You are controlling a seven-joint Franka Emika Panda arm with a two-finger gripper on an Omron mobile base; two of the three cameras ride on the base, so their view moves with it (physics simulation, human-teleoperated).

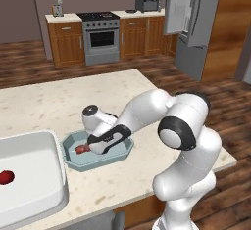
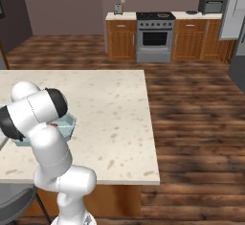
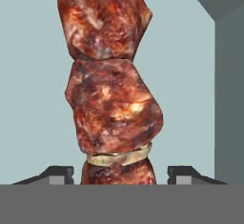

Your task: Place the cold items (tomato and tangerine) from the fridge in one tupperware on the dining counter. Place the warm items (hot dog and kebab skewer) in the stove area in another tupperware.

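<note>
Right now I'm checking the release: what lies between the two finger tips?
The kebab skewer lies between the finger tips, over the teal container's floor, with gaps either side, in the hand view.

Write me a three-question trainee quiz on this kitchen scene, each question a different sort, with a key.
1. True or false: the kebab skewer lies inside the large white tray.
2. Multiple choice: what sits in the white tray? A) a tangerine B) a tomato C) a hot dog
3. Fill in: the gripper works low over the small ______ container on the dining counter.

Key:
1. False. The skewer lies on the floor of the teal container, between the two fingertips, which stand apart on either side of it.
2. B.
3. teal.
</note>
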